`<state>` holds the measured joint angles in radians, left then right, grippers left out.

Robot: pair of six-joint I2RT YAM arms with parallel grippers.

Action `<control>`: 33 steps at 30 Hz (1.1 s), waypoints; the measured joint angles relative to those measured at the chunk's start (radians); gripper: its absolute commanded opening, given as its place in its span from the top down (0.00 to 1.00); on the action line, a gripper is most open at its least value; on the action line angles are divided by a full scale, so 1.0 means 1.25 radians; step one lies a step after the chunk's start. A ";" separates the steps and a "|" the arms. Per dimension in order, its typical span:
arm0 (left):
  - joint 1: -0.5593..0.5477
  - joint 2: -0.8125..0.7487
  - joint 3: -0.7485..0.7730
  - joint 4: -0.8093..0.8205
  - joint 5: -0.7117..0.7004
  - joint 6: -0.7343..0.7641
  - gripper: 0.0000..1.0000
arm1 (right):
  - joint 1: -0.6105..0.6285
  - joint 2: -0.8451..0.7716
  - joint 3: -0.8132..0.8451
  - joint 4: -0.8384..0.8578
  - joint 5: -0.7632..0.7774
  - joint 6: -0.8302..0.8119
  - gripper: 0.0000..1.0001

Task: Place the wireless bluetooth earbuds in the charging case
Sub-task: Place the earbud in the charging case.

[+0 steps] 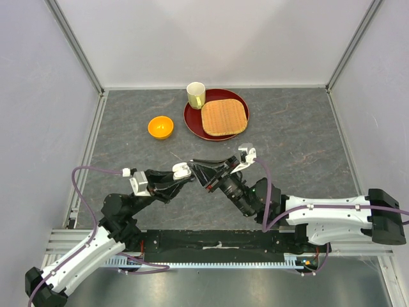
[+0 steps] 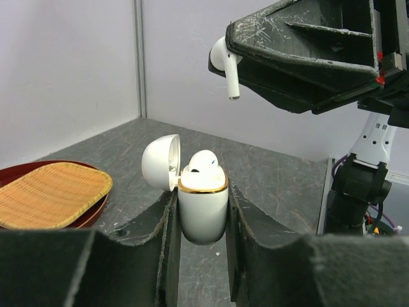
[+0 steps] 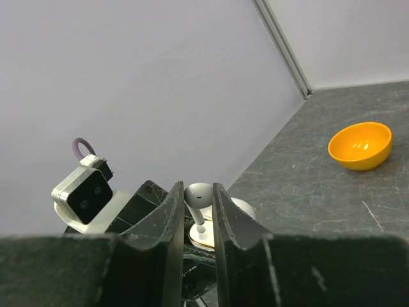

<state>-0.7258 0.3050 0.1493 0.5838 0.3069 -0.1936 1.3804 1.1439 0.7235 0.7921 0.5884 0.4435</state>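
Grippers meet high over the middle of the bench, a little toward its near edge. The left gripper (image 2: 202,199) has its scuffed black fingers pressed flat against both sides of the charging case (image 2: 203,220), a smooth, glossy white egg-shaped shell with a thin gold band around its mouth. The case stands upright, and its domed lid (image 2: 158,163) is swung open to the side on its hinge. One white earbud (image 2: 204,165) already sits in the case, with its rounded head and a small dark spot showing above the gold rim.

The right gripper (image 3: 199,192) is nearly closed, pinching the bulb of a second white earbud (image 2: 225,64) between its fingertips. The short straight stem hangs downward. From the left wrist view this bud is above the case and slightly off to one side, clear of it. The right gripper's fingers (image 2: 307,45) are matte black plastic, heavily scratched.

The bench (image 1: 294,141) is dark grey with a mottled, stone-like surface. Toward the far edge sits a small glossy orange bowl (image 1: 160,126). Beside it is a round dark-red lacquered tray (image 1: 190,121) carrying a tan woven mat (image 1: 223,116) with rounded corners. A pale yellow cup (image 1: 195,94) stands at the tray's far left rim.
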 measured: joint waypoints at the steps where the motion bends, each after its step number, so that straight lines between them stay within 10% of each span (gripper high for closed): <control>1: 0.000 0.007 0.000 0.005 0.005 0.000 0.98 | 0.001 0.006 0.002 0.001 -0.005 0.001 1.00; 33: 0.000 0.041 0.000 0.064 0.029 -0.016 0.98 | 0.013 0.111 0.042 0.006 -0.028 0.007 1.00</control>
<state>-0.7258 0.3565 0.1493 0.6640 0.3435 -0.2138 1.3968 1.2827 0.7753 0.8001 0.5537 0.4526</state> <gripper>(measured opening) 0.344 0.262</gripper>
